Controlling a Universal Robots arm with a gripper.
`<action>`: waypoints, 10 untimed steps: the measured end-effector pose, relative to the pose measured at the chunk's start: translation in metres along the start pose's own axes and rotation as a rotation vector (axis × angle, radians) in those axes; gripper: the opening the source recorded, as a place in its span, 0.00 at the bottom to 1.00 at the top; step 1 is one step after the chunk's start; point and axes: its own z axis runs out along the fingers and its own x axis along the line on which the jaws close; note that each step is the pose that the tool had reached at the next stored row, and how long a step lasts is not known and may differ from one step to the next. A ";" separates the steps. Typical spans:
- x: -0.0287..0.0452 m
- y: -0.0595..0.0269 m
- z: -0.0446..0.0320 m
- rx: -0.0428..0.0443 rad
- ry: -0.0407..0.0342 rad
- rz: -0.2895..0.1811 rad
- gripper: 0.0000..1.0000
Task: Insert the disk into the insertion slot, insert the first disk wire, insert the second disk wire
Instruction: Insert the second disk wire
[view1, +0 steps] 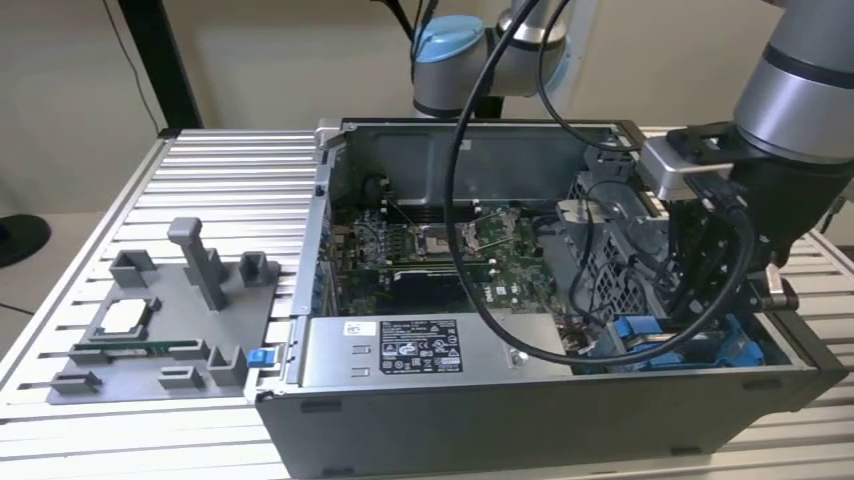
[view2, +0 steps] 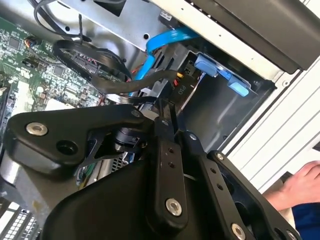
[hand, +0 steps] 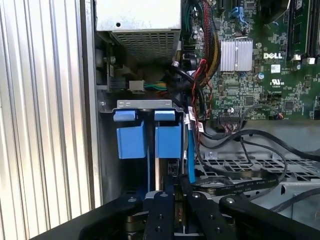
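**Disk (hand: 131, 140) in its bay, gripper at the wires**

Exterior view: the computer case (view1: 534, 400) lies open on a ribbed table (view1: 227, 180). The arm reaches down into the case's 4 o'clock corner, where the gripper (view1: 721, 310) hangs beside the perforated cage (view1: 607, 270). The power-supply box (view1: 414, 345) sits at 6 o'clock and the motherboard (view1: 427, 250) at centre. Open room lies only upward. The case walls close off 3 and 6 o'clock.

Second wrist view: the gripper is nosed against a black wire (view2: 120, 82) and its plug, with a blue cable (view2: 165, 40) looping just behind. Whether the pincer clamps the plug or merely touches it cannot be told. A person's hand (view2: 300, 185) rests outside the case wall, well apart.

First wrist view: the disk appears seated, its blue frame tabs flush under the metal rim of the insertion slot (hand: 145, 104). The gripper is just beside them.

Judged from this, the wire step is in hand. It is done well by keeping the plug square to its socket and pressing straight in. The loose cables should be kept from snagging the arm.
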 end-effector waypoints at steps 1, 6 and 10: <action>-0.0001 0.0000 0.0000 0.0005 -0.0007 0.000 1.00; 0.0005 0.0000 -0.0201 -0.0002 -0.0009 0.000 1.00; 0.0007 -0.0007 -0.0387 -0.0001 -0.0001 0.000 1.00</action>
